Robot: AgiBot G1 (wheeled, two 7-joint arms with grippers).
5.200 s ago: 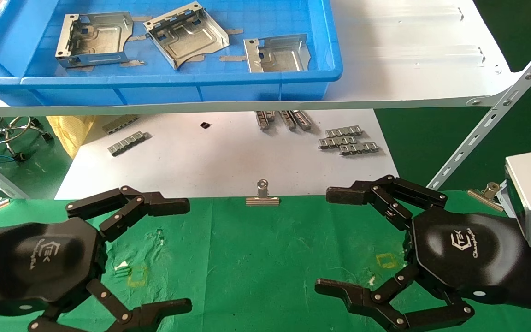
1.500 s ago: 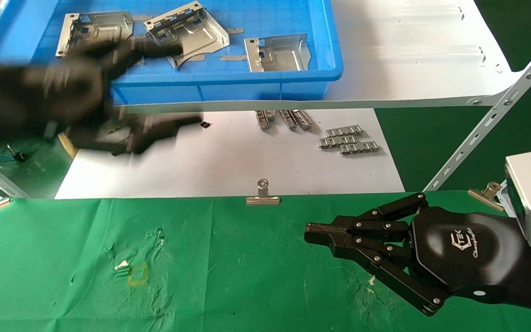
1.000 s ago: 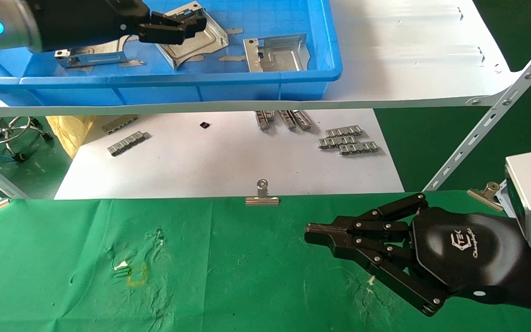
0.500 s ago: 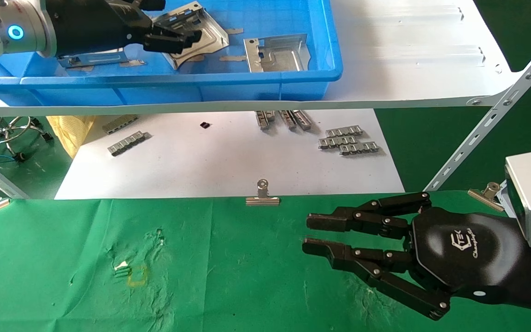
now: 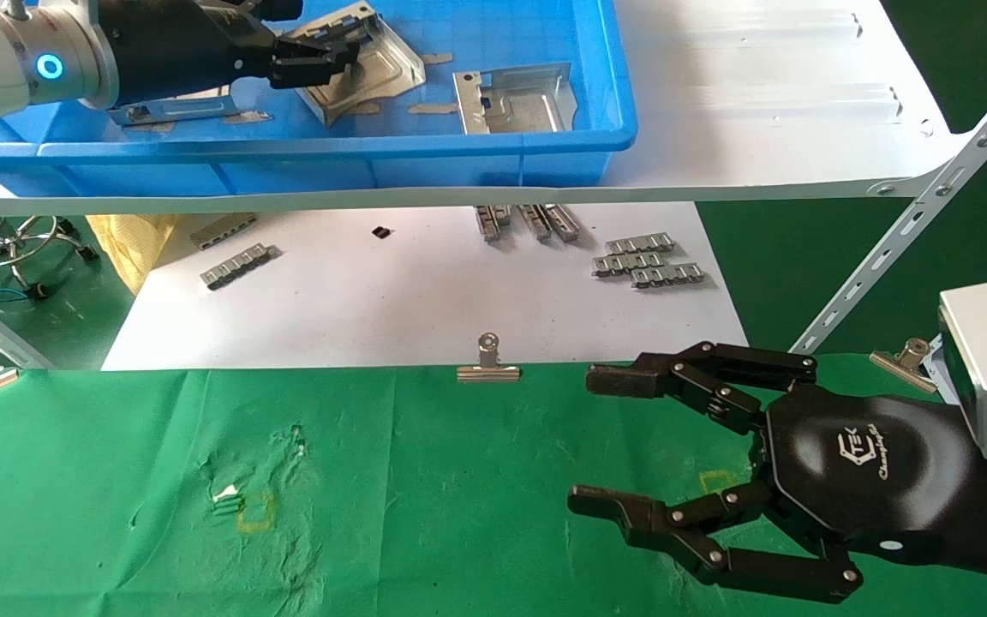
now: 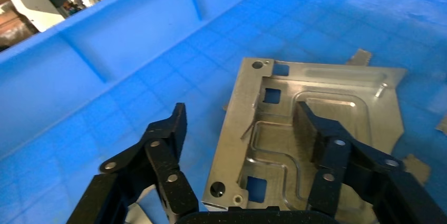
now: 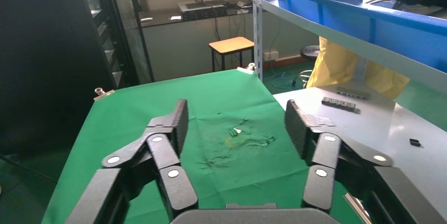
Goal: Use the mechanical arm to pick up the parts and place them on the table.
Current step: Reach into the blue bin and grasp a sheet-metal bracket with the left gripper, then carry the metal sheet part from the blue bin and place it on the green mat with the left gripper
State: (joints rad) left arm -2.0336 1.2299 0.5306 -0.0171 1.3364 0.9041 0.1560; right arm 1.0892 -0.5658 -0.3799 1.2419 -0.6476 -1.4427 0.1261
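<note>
Three silver-grey sheet-metal parts lie in the blue tray [image 5: 373, 150]: a left one [image 5: 176, 109] mostly hidden by my left arm, a tilted middle one [image 5: 382, 64] and a right one [image 5: 515, 98]. My left gripper [image 5: 314, 51] is open at the middle part. In the left wrist view the left gripper [image 6: 240, 121] straddles the part's [image 6: 274, 145] edge, with one finger [image 6: 321, 134] over its ribbed face and the other over the tray floor [image 6: 105, 50]. My right gripper [image 5: 596, 439] is open and empty above the green table [image 5: 416, 480]. It also shows in the right wrist view [image 7: 234, 121].
The tray stands on a white shelf [image 5: 759, 128] with a slanted metal brace [image 5: 913, 223]. Below it lies a white board [image 5: 416, 291] with small ridged strips [image 5: 648, 261]. A silver binder clip [image 5: 487, 364] pins the cloth's far edge. Yellow square outlines [image 5: 255, 512] mark the cloth.
My left arm reached from above the cloth into the tray and settled its fingers at the middle part. My right gripper shut, then spread its fingers partly open again.
</note>
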